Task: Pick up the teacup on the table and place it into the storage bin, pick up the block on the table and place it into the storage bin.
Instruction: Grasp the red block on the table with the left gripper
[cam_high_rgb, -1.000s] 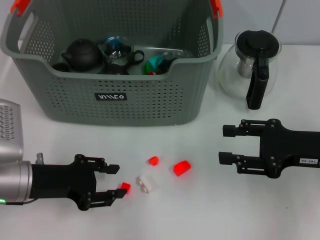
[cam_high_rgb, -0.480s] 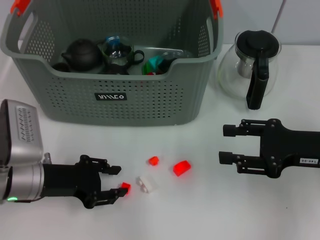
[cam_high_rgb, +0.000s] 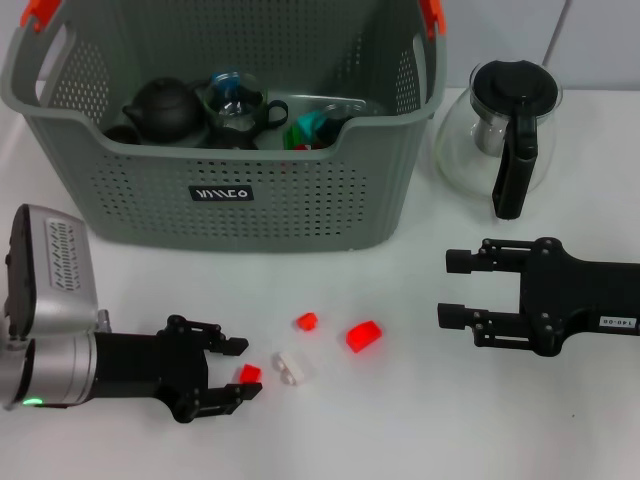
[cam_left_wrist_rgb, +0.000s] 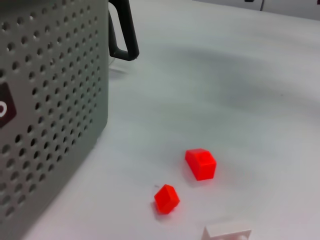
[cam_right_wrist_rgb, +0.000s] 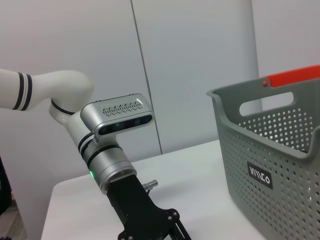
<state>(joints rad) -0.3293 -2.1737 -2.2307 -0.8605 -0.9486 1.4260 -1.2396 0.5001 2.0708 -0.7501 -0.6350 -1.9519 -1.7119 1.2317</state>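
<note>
The left hand is open around a small red block, ready to pinch it. The right hand waits open near the bin.

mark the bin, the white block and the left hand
bin (cam_high_rgb: 300, 215): head view, front wall.
white block (cam_high_rgb: 291, 367): head view, top face.
left hand (cam_high_rgb: 238, 369): head view, midway between the fingertips, at a small red block.

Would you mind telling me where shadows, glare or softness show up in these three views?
Head view: even light, the red blocks glow oversaturated, reflections on the glass teapot. Left wrist view: a broad soft shadow across the table, and the storage bin wall looks soft up close. Right wrist view: flat lighting, with the left tool cut off at the frame edge.
</note>
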